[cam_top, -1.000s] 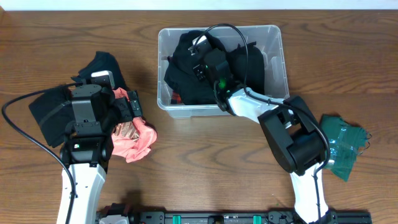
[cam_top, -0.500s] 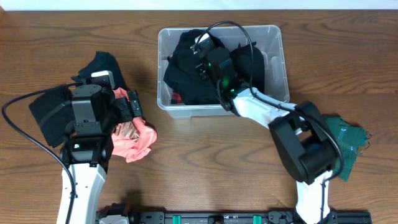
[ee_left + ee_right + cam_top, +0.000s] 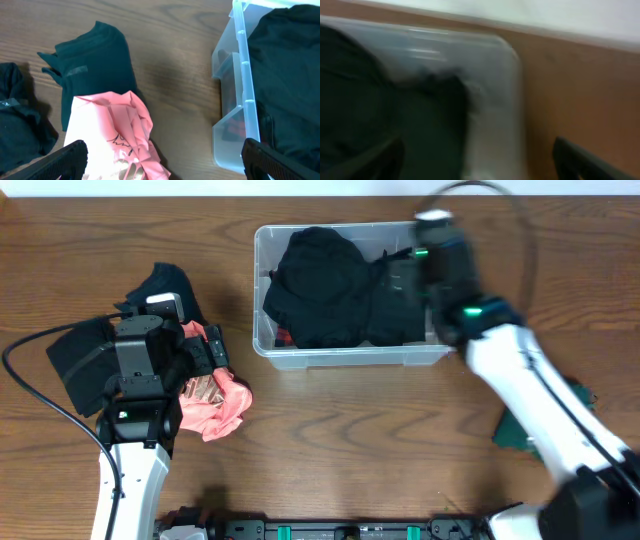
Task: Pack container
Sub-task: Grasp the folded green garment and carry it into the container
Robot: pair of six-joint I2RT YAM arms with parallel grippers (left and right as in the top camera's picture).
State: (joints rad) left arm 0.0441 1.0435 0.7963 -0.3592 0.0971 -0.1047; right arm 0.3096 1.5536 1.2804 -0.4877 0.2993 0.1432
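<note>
Overhead: container (image 3: 340,357) upright, mouth up, long axis running left-right.

I see the container (image 3: 258,300) at upper centre of the overhead frame, with clothing (image 3: 320,285) piled in it. My right arm (image 3: 510,360) hangs over its right end. Loose garments (image 3: 215,405) lie at middle left, partly under my left arm (image 3: 135,380). Another garment (image 3: 515,435) lies lower right.

The view was blurred. The container's (image 3: 495,90) rounded corner held dark cloth (image 3: 375,100), with brown counter (image 3: 580,95) to its right. The pincer (image 3: 479,150) fingers stood wide apart at the lower corners.
</note>
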